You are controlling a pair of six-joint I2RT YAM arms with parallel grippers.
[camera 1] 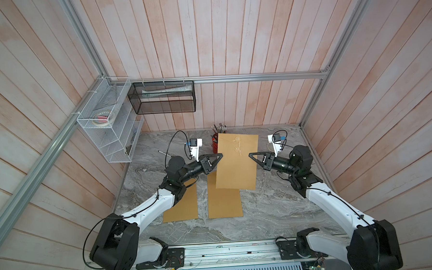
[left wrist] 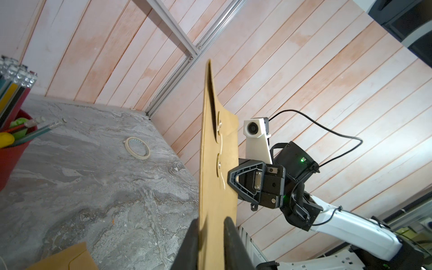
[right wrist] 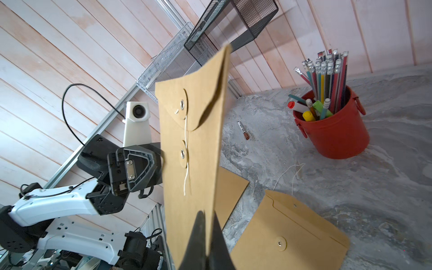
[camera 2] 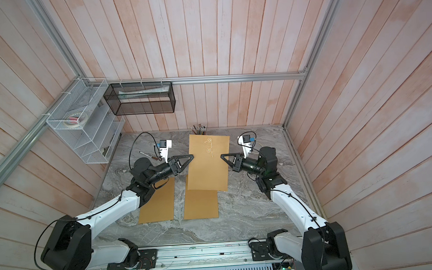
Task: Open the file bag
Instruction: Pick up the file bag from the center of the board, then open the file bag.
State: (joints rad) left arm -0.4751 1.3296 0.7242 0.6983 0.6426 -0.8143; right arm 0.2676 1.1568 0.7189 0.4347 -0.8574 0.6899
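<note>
Your right claw (right wrist: 207,217) clenches the bag (right wrist: 198,163); your left claw (left wrist: 211,221) straddles its other edge, jaws slightly apart.

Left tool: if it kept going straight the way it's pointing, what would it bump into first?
The raised file bag: its edge sits between the parted fingers of the left tool. Straight beyond, probably the right tool, pinching the opposite edge.

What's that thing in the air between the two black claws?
A brown file bag, up in the air, fills the gap between the left gripper and the right gripper. Both top views show it.
</note>
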